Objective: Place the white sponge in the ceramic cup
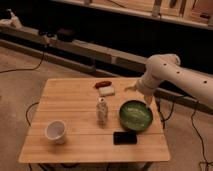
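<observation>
1. wooden worktop (70, 107) carries six things; dark shelving runs behind it.
2. white sponge (106, 91) lies flat near the far edge, about mid-width. a small red object (102, 84) sits just behind it, close or touching; cannot tell which.
3. ceramic cup (55, 131) stands upright at the near left corner, well apart from the sponge. nothing seen inside it.
4. pale patterned bottle (101, 111) stands upright near the centre, between sponge and near edge.
5. green bowl (136, 116) sits on the right side; a flat black object (124, 137) lies just in front of it at the near edge.
6. white arm (170, 75) reaches in from the right, bent downward over the far right corner.
7. gripper (132, 88) hovers by the far edge, right of the sponge and behind the bowl, apart from both. whether it is wide or narrow: cannot tell. nothing visibly held.
</observation>
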Controlling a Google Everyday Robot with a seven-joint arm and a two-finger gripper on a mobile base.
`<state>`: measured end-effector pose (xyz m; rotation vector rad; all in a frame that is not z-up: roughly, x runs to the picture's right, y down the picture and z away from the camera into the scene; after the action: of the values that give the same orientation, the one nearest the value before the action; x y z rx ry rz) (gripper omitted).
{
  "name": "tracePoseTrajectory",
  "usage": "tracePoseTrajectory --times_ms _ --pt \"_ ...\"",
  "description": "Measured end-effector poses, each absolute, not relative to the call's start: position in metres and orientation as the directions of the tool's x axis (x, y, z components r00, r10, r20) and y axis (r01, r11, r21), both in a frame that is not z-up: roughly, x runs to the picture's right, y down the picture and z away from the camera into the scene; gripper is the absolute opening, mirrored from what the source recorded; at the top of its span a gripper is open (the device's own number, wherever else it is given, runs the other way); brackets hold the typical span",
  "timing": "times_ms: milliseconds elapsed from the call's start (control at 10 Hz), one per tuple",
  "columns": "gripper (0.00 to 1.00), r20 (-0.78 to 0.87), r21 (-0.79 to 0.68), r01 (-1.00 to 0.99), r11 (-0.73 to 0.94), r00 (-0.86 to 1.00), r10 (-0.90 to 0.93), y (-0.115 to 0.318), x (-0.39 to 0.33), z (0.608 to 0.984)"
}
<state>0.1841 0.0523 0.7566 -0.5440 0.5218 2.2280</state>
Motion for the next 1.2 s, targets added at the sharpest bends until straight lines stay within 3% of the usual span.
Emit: tracePoseTrajectory --times_ms 800,1200 --pt "0.80 -0.518 0.195 -0.757 -0.624 -0.619 0.590 0.047 0.187 0.761" --pt "0.80 -0.454 0.161 -0.738 -0.655 -0.645 0.615 -0.001 0.185 0.800"
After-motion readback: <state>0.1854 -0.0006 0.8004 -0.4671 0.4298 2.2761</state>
